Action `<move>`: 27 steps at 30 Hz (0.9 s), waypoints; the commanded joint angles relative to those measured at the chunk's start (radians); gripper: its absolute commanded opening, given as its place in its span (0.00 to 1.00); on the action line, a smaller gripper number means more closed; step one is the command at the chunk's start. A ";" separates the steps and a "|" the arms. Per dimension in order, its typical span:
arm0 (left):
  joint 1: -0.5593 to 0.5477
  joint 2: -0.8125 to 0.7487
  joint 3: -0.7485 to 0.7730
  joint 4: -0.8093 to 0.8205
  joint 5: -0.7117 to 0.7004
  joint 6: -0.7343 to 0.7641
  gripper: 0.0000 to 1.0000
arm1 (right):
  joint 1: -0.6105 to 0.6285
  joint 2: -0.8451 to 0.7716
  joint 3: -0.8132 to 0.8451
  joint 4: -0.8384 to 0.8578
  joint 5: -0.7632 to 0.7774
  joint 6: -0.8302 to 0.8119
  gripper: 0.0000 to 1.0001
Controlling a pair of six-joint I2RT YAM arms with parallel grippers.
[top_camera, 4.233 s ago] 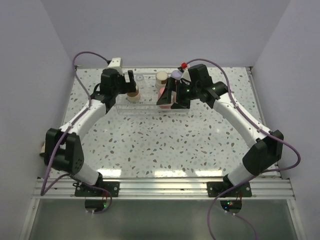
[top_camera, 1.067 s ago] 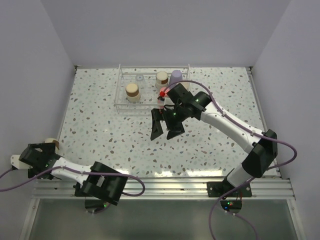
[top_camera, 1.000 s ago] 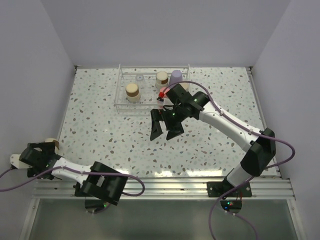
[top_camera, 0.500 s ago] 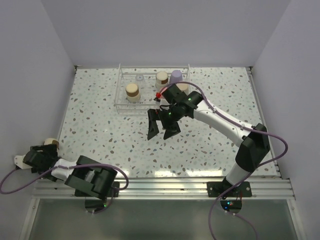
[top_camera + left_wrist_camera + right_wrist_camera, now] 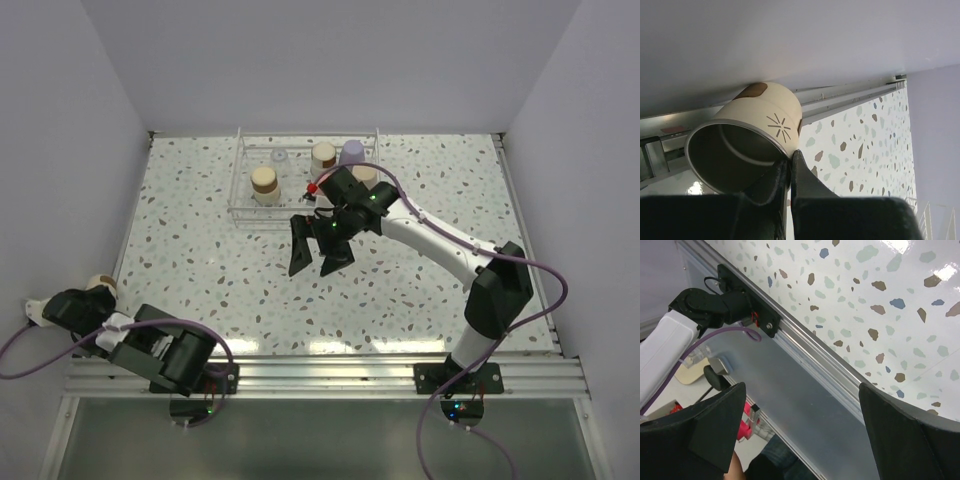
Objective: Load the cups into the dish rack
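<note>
A cream cup (image 5: 747, 135) with a silvery rim and tan base lies on its side at the table's left edge (image 5: 100, 285). My left gripper (image 5: 790, 159) is shut on its rim, one finger inside the mouth and one outside, low at the near left (image 5: 88, 298). The dish rack (image 5: 240, 205) stands at the back with a tan-based cup (image 5: 264, 180), a clear cup (image 5: 280, 157), a beige cup (image 5: 323, 155) and a lavender cup (image 5: 351, 152) in it. In front of the rack my right gripper (image 5: 318, 255) hangs open and empty (image 5: 802, 387).
The left wall (image 5: 60, 200) runs right beside the held cup. An aluminium rail (image 5: 320, 372) borders the near edge, also seen in the right wrist view (image 5: 805, 347). The right arm's wrist (image 5: 345, 200) covers the rack's front right part.
My left gripper has gone from open to shut on the cup's rim, and that arm has folded further toward the near left corner. The right gripper has drifted slightly left, still open.
</note>
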 commanded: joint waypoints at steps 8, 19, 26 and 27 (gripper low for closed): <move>-0.246 -0.088 0.050 0.056 0.071 -0.127 0.00 | 0.000 -0.077 0.120 0.015 0.003 0.023 0.98; -0.739 0.046 0.426 -0.112 0.168 -0.199 0.00 | -0.026 -0.232 0.168 0.094 0.006 0.040 0.98; -1.025 0.021 0.707 -0.376 0.189 -0.064 0.00 | -0.053 -0.197 0.223 0.197 -0.025 0.100 0.98; -1.027 -0.001 0.715 -0.375 0.212 -0.078 0.00 | -0.052 -0.185 0.264 0.200 -0.028 0.103 0.98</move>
